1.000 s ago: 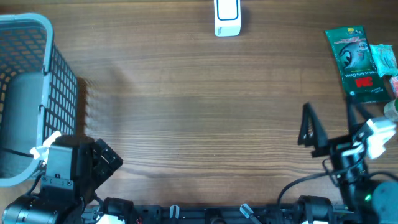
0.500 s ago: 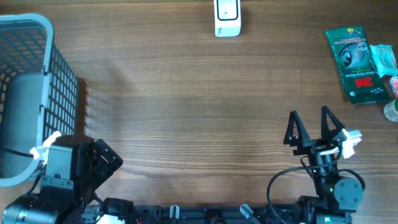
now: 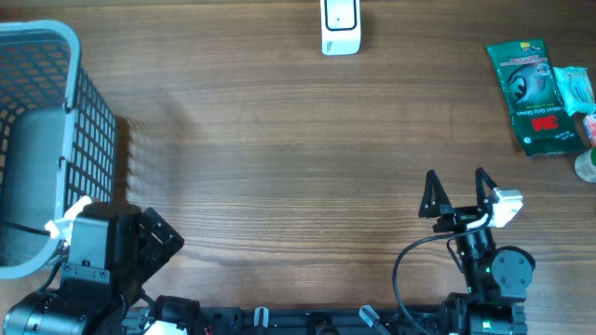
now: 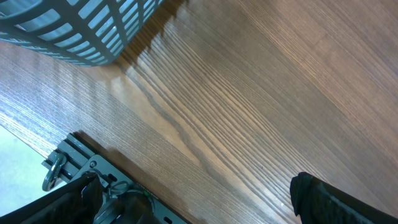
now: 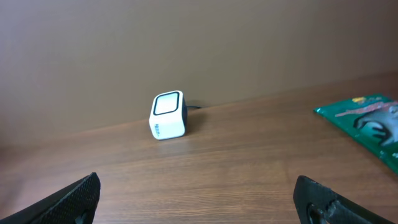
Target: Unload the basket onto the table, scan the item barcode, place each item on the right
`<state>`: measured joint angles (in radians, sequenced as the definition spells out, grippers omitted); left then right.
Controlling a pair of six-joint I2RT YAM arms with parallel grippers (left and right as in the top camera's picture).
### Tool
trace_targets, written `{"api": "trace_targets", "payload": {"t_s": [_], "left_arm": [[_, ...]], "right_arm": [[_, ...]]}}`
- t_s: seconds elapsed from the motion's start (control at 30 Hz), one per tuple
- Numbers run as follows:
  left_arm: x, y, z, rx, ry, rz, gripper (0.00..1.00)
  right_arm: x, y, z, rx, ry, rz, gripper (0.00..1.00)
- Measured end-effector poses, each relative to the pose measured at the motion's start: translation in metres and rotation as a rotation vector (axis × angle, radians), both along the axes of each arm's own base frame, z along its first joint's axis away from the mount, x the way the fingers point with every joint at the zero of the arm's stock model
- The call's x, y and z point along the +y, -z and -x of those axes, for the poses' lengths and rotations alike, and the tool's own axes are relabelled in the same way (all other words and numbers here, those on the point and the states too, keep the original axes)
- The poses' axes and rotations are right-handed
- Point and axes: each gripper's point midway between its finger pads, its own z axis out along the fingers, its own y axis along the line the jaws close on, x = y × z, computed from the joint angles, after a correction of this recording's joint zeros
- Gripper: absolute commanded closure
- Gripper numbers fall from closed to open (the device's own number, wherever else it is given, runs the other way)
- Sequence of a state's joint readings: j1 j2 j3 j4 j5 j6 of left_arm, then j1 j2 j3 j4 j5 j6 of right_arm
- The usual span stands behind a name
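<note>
Both the left fingers (image 4: 323, 200) and right fingers (image 5: 71, 200) gape wide, empty.

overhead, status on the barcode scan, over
Left end effector open, empty. Right end effector open, empty, short of the green packet. Scanner at far edge. Nothing in between.

The right arm (image 3: 489, 270) is folded close above its base at the near right edge, with the wrist held roughly level. The right claw (image 3: 456, 179) is spread fully open and empty, its fingers (image 3: 431, 197) pointing away from the base. The left arm (image 3: 93, 251) is folded at the near left corner. The left claw (image 4: 193, 183) is likewise spread wide and empty.
</note>
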<state>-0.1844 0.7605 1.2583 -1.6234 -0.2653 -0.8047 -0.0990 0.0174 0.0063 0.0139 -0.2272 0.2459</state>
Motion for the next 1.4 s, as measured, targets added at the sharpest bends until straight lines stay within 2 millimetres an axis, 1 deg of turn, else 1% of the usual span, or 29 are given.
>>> {"api": "trace_targets", "payload": {"t_s": [0.17, 0.83, 0.93, 0.97, 1.07, 1.13, 1.17, 1.2, 1.23, 1.3, 1.33, 1.4], "left_arm": [[0.0, 0.0, 0.0, 0.0, 0.0, 0.0, 0.0], [0.0, 0.0, 0.0, 0.0, 0.001, 0.0, 0.0], [0.001, -0.003, -0.004, -0.021, 0.012, -0.018, 0.0], [0.001, -0.006, -0.007, -0.044, 0.016, -0.025, 0.0], [-0.003, -0.03, -0.028, -0.241, 0.018, -0.002, 0.0], [-0.005, -0.052, -0.044, -0.444, 0.041, 0.014, 0.0], [-0.006, -0.053, -0.045, -0.474, 0.058, 0.011, 0.0], [-0.009, -0.056, -0.051, -0.545, 0.08, 0.01, 0.0], [-0.012, -0.057, -0.059, -0.634, 0.117, 0.005, 0.0], [-0.019, -0.047, -0.071, -0.731, 0.181, -0.017, 0.02], [-0.022, -0.04, -0.076, -0.769, 0.215, -0.03, 0.0], [-0.029, -0.026, -0.085, -0.851, 0.265, -0.042, 0.0]], "right_arm": [[0.0, 0.0, 0.0, -0.005, 0.0, 0.039, 0.0], [0.0, 0.0, 0.0, -0.006, 0.0, 0.043, 0.0], [0.0, 0.0, 0.0, -0.006, 0.0, 0.043, 0.0], [0.0, 0.0, 0.0, -0.006, 0.0, 0.043, 0.0], [0.0, 0.0, 0.0, -0.006, 0.0, 0.043, 0.0], [0.0, 0.0, 0.0, -0.006, 0.0, 0.043, 0.0], [0.0, 0.0, 0.0, -0.006, 0.0, 0.043, 0.0], [0.0, 0.0, 0.0, -0.006, 0.0, 0.043, 0.0], [0.0, 0.0, 0.0, -0.007, 0.0, 0.043, 0.0], [0.0, -0.001, 0.0, -0.008, 0.0, 0.043, 0.0], [0.0, 0.0, 0.0, -0.007, 0.0, 0.043, 0.0], [0.0, -0.001, 0.0, -0.008, 0.0, 0.043, 0.0]]}}
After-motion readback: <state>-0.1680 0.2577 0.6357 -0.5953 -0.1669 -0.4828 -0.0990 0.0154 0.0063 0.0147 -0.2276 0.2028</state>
